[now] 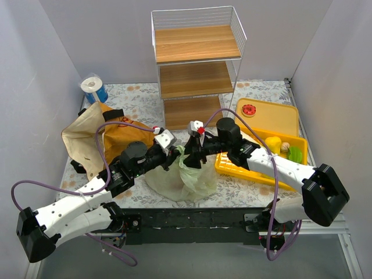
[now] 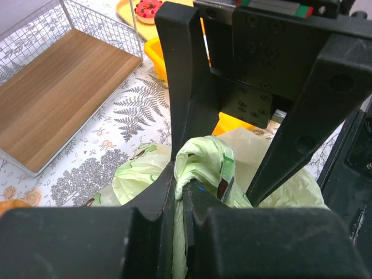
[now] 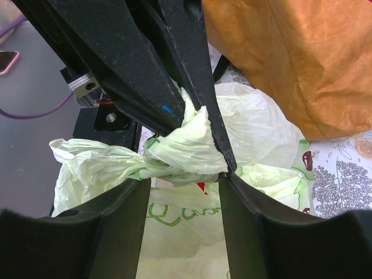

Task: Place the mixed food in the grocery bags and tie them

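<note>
The pale-green plastic bag (image 1: 187,179) sits at the near middle of the table, its top gathered into a twisted bunch. My left gripper (image 1: 174,154) is shut on a handle of the bag (image 2: 203,160), with the plastic pinched between its pads. My right gripper (image 1: 195,153) is open, its fingertips on either side of the twisted handle bunch (image 3: 183,148), facing the left gripper. The brown bag (image 1: 102,136) lies slumped at the left and shows in the right wrist view (image 3: 290,58). A yellow lemon (image 1: 273,143), a tan potato (image 1: 285,147) and green leaves (image 1: 295,154) lie in the yellow tray (image 1: 232,165).
A wire shelf rack with wooden boards (image 1: 195,70) stands at the back middle. The tray's lid (image 1: 273,116) holds a red-topped round piece (image 1: 249,109). A blue-and-white roll (image 1: 93,88) stands at the back left. Grey walls close in both sides.
</note>
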Controlling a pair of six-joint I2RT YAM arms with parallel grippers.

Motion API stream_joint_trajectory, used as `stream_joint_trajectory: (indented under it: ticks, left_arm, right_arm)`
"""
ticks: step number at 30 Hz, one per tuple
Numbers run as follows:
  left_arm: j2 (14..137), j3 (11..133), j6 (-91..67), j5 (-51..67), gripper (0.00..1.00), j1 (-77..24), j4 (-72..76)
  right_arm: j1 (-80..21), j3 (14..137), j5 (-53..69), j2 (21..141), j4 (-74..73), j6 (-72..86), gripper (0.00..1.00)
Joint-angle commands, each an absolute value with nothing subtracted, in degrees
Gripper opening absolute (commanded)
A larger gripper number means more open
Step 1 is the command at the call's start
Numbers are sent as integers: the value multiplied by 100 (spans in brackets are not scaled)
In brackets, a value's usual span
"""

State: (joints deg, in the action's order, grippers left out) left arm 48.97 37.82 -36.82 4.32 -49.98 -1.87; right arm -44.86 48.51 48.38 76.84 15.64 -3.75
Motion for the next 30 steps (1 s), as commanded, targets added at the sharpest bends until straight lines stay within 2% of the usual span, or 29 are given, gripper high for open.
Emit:
stream_joint_trajectory:
  ticks: [1, 4, 5, 8, 10, 19, 30]
  left_arm:
    - [4825, 3683, -3955, 387, 0, -5001, -35]
    - [4790, 3648, -4034, 378, 0, -5001, -35]
    - [4790, 3639, -4043, 361, 0, -5001, -35]
    - [4799, 3665, -4025, 211, 0, -5001, -61]
    - [4799, 3726, -3982, 71, 0, -5010, -175]
    - [4772, 3990, -4069, -150, 0, -5001, -492]
    - [5027, 4131, -3955, -9, 0, -5010, -756]
  right_arm:
    - [-4614, 4685, 4571, 7559, 2486, -44, 54]
    - [-4623, 4632, 4430, 7585, 2698, 246, 36]
    - [-4623, 4632, 4395, 7585, 2707, 307, 25]
    - [-4623, 4588, 4167, 7524, 2629, 378, 6]
    - [-4623, 4544, 3948, 7410, 2497, 378, 2]
    - [-4623, 4737, 2805, 6988, 837, 167, 1]
    - [-4623, 4509, 2654, 6416, 686, 185, 1]
